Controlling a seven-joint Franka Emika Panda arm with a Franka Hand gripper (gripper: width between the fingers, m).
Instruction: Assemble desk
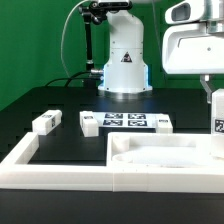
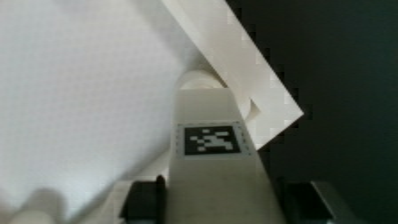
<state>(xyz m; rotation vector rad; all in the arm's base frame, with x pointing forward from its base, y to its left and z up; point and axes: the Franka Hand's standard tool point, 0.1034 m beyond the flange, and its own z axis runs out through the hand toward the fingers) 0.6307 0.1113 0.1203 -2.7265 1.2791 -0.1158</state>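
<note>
The fingers (image 2: 150, 195) are clenched on a white desk leg (image 2: 215, 120), one dark pad on each side of it. The leg's black-and-white tag faces the wrist camera. In the exterior view this leg (image 1: 217, 118) hangs under the arm at the exterior view's right edge, above the far right corner of the tabletop panel (image 1: 160, 158). The panel lies hollows-up at the front edge of the black worktop (image 1: 40, 100), just beside the white rim (image 1: 28, 152). In the wrist view the leg's far end meets the panel's raised edge (image 2: 240, 60); I cannot tell whether they touch. A second leg (image 1: 45, 122) lies loose toward the exterior view's left. Two more tagged blocks (image 1: 88, 123) (image 1: 162, 123) sit just beside the ends of the marker board (image 1: 125, 122), in front of the robot base (image 1: 123, 60).
</note>
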